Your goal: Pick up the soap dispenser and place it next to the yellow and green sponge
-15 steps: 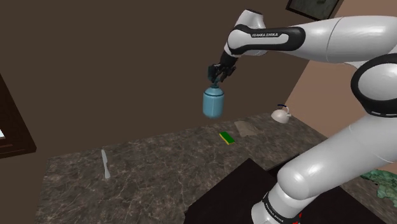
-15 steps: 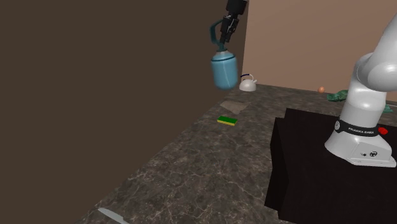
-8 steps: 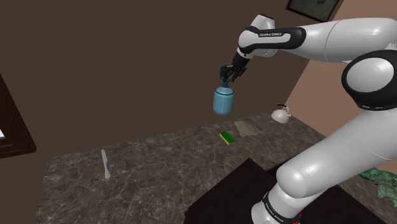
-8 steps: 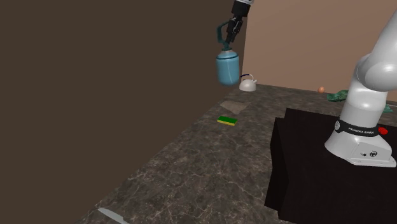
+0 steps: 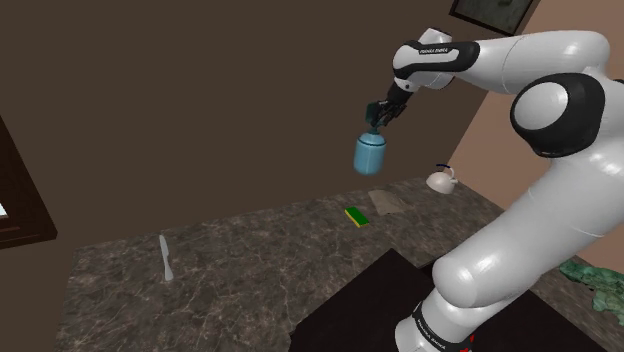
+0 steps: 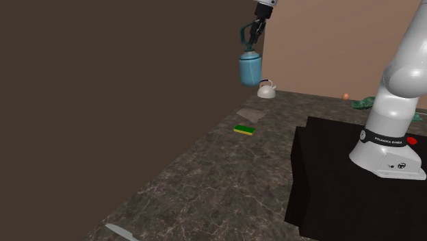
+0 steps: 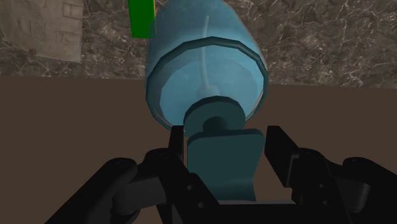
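Soap dispenser (image 5: 369, 154) (image 6: 249, 69) (image 7: 203, 63): pale blue see-through bottle, teal pump. Hanging upright, pump clamped in gripper (image 5: 378, 113) (image 7: 224, 137), high above countertop's (image 5: 230, 270) wall-side edge. Sponge (image 5: 357, 216) (image 6: 244, 129) (image 7: 141, 18): green over yellow, flat near same edge, roughly beneath.

White arm (image 5: 520, 230), dark joints (image 5: 437, 55), blk jaws, red base mark (image 6: 411, 140)

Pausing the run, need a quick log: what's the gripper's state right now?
Gripper: closed, fingers clasping the blue soap dispenser by its top, holding it in the air.
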